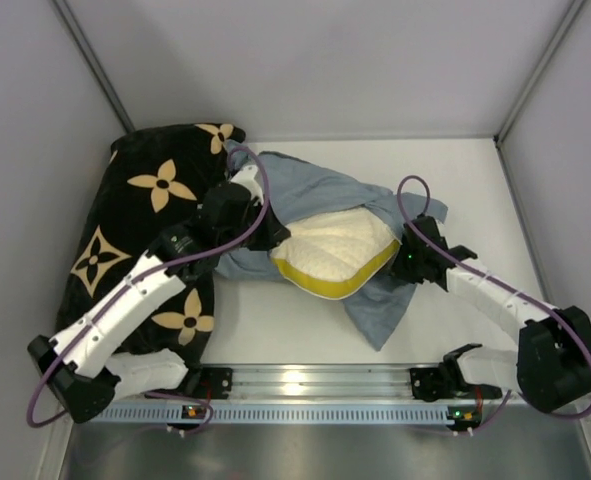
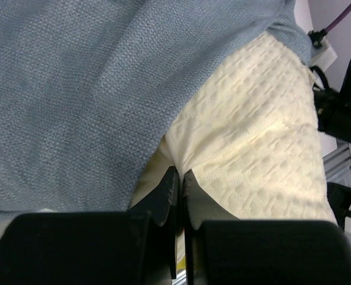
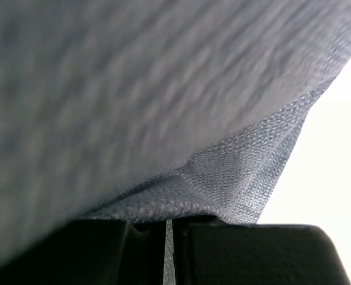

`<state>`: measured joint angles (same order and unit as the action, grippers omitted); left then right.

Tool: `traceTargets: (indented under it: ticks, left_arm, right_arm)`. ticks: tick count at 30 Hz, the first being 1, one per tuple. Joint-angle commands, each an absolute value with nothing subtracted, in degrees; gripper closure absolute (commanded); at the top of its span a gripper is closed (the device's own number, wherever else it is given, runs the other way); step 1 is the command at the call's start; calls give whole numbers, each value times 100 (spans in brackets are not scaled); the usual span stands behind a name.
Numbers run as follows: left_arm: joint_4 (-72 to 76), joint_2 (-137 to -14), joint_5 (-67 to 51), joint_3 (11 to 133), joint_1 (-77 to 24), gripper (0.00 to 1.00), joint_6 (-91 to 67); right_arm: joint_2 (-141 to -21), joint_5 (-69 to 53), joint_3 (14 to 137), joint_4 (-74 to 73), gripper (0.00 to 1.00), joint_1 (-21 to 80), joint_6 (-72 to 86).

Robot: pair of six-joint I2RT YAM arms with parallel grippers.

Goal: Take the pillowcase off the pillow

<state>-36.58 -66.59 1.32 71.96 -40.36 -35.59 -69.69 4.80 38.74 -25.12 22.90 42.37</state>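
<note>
At the middle of the bench (image 1: 495, 190) lies the pillow (image 1: 340, 250), its cream face and yellow band bared toward the near side. The pillowcase (image 1: 305, 190), blue-grey side out, is bunched over its far half and trails off to the right. The left end effector (image 2: 180, 178) pinches the pillow's left corner; the right end effector (image 3: 166, 224) is clamped on pillowcase cloth. A black cushion (image 1: 145, 220) lies to the left.

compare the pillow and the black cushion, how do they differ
The pillow is cream-white with a yellow band; the black cushion bears tan flowers. The pillow lies mid-table, partly inside the pillowcase; the black cushion lies bare at the left. Both are soft.
</note>
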Motion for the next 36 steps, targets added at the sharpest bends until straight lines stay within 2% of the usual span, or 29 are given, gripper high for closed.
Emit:
traceTargets:
  ticks: [1, 3, 4, 6, 7, 9, 10, 17, 21, 24, 29, 36]
  left_arm:
    - [-3445, -5942, 475, 6839, -3937, 100, -3647]
    - [-3445, -5784, 475, 6646, -3938, 100, -3709]
    - [-3445, -5757, 414, 6497, -3938, 100, -3718]
    - [-3445, -5722, 343, 6364, -3946, 100, -3735]
    - [-3445, -5696, 308, 6233, -3938, 100, -3744]
    - [-3445, -5616, 308, 6092, -3937, 100, -3753]
    - [-3454, -5590, 334, 6004, -3937, 100, -3753]
    - [-3445, -5467, 211, 5889, -3937, 100, -3700]
    - [-3437, -5432, 184, 5889, -3937, 100, -3665]
    - [-3445, -5397, 89, 5819, -3937, 100, -3621]
    - [-3437, -5335, 62, 5687, -3937, 100, -3621]
    - [-3437, -5361, 62, 5643, -3937, 100, -3577]
  right_arm:
    - [-7066, 510, 4025, -2698, 100, 1995, 3815]
    - [-6970, 125, 3982, -2532, 100, 1995, 3596]
    - [-6918, -25, 3973, -2496, 95, 2004, 3525]
    - [-6716, -325, 3938, -2557, 81, 2056, 3341]
    - [-6628, -325, 3920, -2627, 65, 2100, 3296]
    - [-6329, -273, 3955, -3003, 54, 2127, 3165]
    - [-6206, -159, 3981, -3145, 52, 2118, 3112]
    - [-5467, 132, 4911, -4148, 46, 2127, 2883]
    - [-5590, 36, 5422, -4421, 46, 2127, 2707]
    - [-5363, -545, 5677, -4474, 47, 2136, 2698]
    - [-5151, -229, 5985, -4606, 48, 2145, 2611]
    - [-5019, -773, 6021, -4562, 49, 2232, 2514]
